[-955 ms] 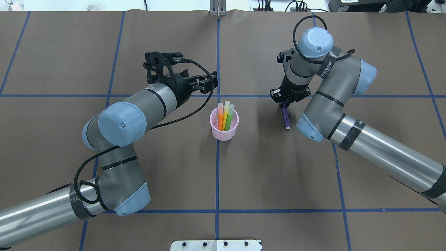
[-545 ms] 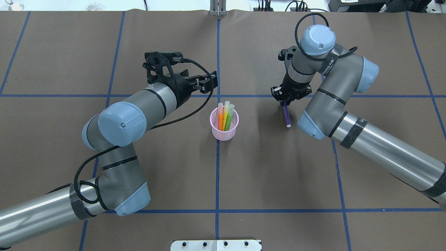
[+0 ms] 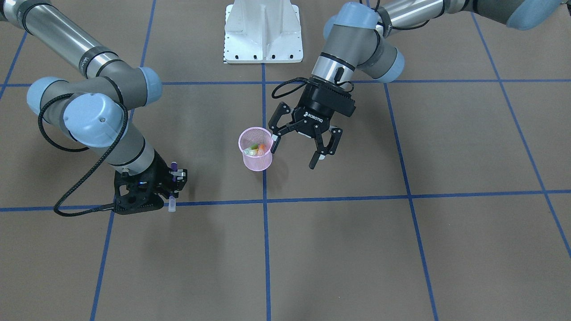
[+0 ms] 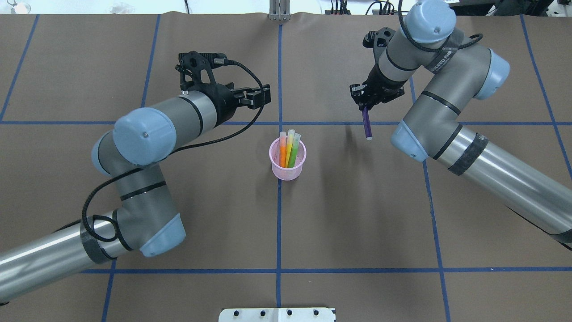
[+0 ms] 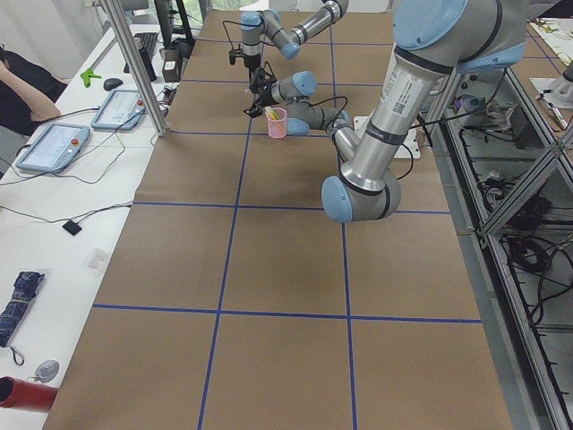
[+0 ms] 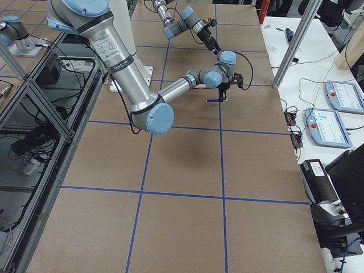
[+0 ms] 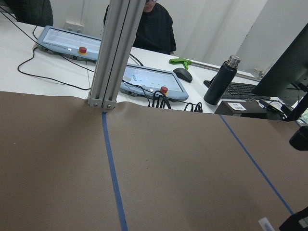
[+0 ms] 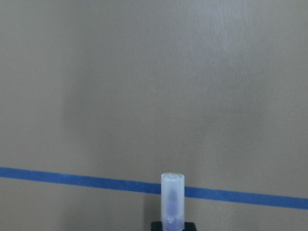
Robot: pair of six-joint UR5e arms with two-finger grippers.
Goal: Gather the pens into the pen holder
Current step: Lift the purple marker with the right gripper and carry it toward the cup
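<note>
The pen holder (image 4: 286, 172) stands mid-table with the orange pen (image 4: 283, 152) and green pen (image 4: 294, 154) upright inside it. On its left, the left arm is folded at the elbow. Its gripper (image 3: 293, 157) tilts forward near the holder's rim, fingers spread wide and empty. Well off to the holder's right, the right arm bends steeply down. Its gripper (image 4: 365, 106) pinches the purple pen (image 4: 367, 127), which is held level, clear of the table.
</note>
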